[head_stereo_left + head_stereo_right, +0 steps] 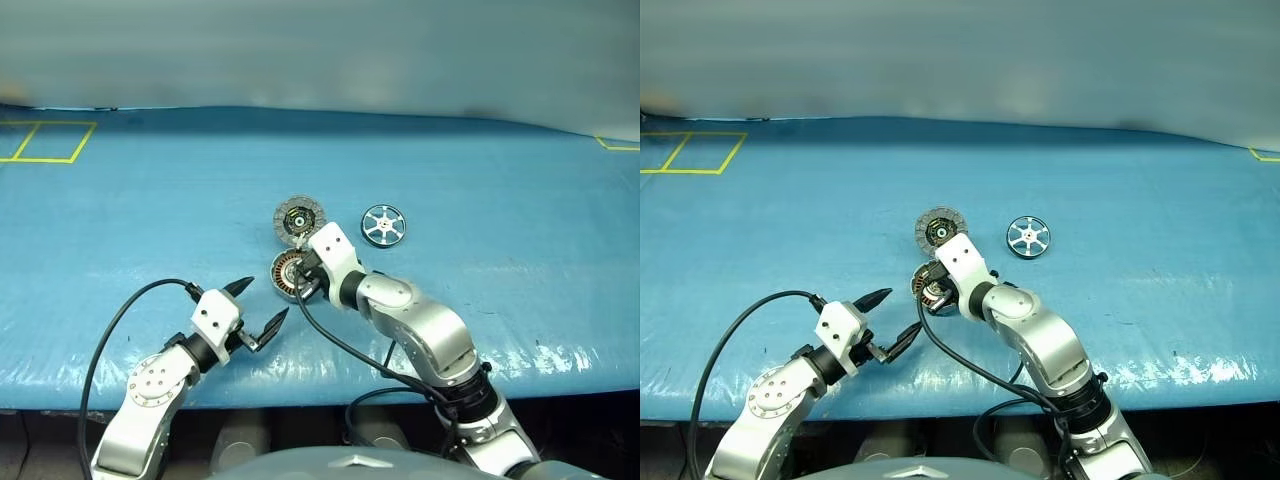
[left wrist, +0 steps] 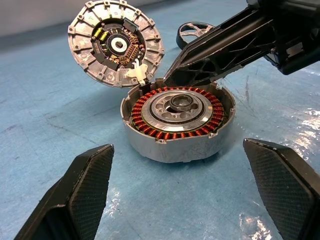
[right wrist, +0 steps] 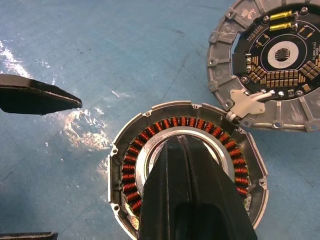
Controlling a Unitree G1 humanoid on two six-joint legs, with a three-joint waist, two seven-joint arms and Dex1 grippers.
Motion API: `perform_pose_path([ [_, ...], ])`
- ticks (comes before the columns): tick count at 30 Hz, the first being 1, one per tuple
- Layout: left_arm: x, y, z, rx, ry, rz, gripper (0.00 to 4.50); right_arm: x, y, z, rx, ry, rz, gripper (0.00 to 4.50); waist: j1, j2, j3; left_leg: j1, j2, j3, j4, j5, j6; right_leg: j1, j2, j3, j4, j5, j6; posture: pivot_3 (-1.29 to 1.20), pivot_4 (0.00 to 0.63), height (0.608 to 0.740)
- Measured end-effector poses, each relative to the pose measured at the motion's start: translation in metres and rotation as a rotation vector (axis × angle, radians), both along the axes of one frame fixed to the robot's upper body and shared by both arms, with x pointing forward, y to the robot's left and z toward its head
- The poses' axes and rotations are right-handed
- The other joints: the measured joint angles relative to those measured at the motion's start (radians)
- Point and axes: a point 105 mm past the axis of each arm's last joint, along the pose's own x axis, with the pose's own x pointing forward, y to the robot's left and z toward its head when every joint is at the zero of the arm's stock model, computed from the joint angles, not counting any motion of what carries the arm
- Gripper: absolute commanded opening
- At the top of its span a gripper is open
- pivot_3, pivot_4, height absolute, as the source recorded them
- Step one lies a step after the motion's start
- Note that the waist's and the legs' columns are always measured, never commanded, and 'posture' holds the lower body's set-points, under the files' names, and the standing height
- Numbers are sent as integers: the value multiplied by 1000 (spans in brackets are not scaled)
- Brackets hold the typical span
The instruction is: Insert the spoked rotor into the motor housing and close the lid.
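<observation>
Blue table point(image 1: 150, 200), right gripper point(image 3: 186, 145) above motor housing point(image 2: 177, 120)

Blue plastic sheet point(image 1: 480, 170) spread over the table beyond the pincers, yellow tape squares point(image 1: 45, 141) far off to the left, pale wall point(image 1: 320, 50) behind

You are looking at a blue table cover point(image 1: 150, 220) bearing yellow line markings point(image 1: 45, 141) at its far left. The housing point(image 2: 177, 117) is showing a grey shell, a ring of copper-red windings and a silver centre. The lid point(image 2: 116, 42) is showing a grey segmented rim around a black centre with gold contacts and a white clip. The rotor point(image 1: 384, 224) is showing silvery-blue spokes. Both grippers, left point(image 1: 263, 305) and right point(image 3: 189, 165), are wearing black fingers on white and silver arms.
</observation>
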Motion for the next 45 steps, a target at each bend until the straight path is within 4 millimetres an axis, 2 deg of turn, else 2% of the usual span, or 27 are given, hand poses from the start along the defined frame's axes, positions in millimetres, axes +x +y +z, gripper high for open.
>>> perform_pose_path([
  [6,-3,0,-5,-26,51,-3,4500,1,-7,-11,-48,38,-19,25,0,0,0,0,0,0,0,0,0,0,0,0,0,0,0,0,150,740],
  [15,-4,0,-10,-40,97,-2,4500,0,-6,-11,-77,42,-12,25,-1,0,0,1,0,0,0,0,0,1,0,0,0,0,0,0,150,740],
  [23,-4,0,-12,-36,109,3,4500,-5,6,-10,-109,50,54,25,-2,0,0,0,0,0,0,0,0,0,0,0,0,0,0,0,150,740],
  [30,-3,0,-11,-36,106,6,4500,1,11,-9,-128,45,66,25,-2,0,0,1,0,0,0,0,0,0,0,0,0,0,0,0,150,740],
  [45,-3,-1,-11,-39,106,8,4500,5,1,-11,-162,42,58,25,-1,0,-1,1,0,0,0,0,0,1,0,0,0,-1,-2,0,150,740],
])
